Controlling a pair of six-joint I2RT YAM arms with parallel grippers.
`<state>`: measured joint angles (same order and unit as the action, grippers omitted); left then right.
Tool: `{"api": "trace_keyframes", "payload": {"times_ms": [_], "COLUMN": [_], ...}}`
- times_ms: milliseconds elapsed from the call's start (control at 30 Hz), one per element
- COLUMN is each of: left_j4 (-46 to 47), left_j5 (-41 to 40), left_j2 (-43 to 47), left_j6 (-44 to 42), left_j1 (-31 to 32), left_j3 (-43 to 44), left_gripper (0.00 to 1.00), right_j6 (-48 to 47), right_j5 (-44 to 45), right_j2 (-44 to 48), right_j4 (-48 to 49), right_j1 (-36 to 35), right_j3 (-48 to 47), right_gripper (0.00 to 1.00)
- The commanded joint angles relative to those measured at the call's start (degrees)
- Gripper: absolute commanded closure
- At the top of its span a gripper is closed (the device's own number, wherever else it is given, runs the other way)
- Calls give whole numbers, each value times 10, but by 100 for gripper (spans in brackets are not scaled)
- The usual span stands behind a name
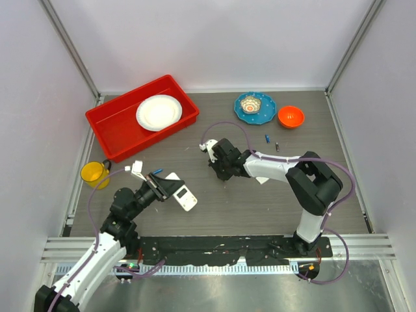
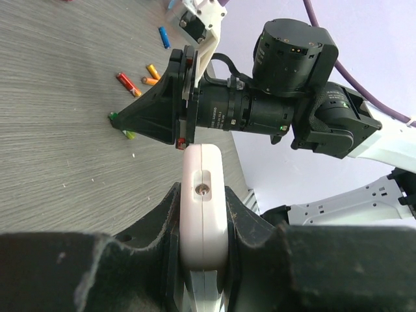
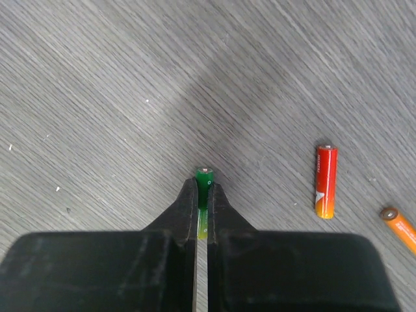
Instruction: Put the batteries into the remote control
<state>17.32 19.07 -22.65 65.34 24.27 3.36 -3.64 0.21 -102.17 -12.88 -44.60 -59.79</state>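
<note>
On the grey table (image 1: 260, 201), pinching the seemingly light, slick green battery (image 3: 204, 177) across its barrel in closed right jaws near centre, clamping the rigid white remote control (image 2: 203, 208) edgewise in closed left jaws at seven o'clock.

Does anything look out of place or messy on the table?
Nothing spilled or broken. A red-orange battery and an orange battery lie loose on the table beside the right gripper, which pinches a green battery.
</note>
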Motion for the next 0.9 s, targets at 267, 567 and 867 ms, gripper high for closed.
{"api": "trace_keyframes", "payload": {"times_ms": [267,567,867], "left_j4": [101,196,356], "left_j5": [-38,15,201], "left_j2": [-79,-207,-449], "left_j6": [27,42,93], "left_j1": [1,2,2], "left_j3": [5,40,149], "left_gripper": [100,100,100], "right_j6": [319,232,116], "right_j5": [-118,57,139], "right_j2": [101,268,440], "right_j4": [174,124,-1], "right_j1": [105,9,-108], "right_j3": [113,111,100], "right_gripper": [99,99,99]}}
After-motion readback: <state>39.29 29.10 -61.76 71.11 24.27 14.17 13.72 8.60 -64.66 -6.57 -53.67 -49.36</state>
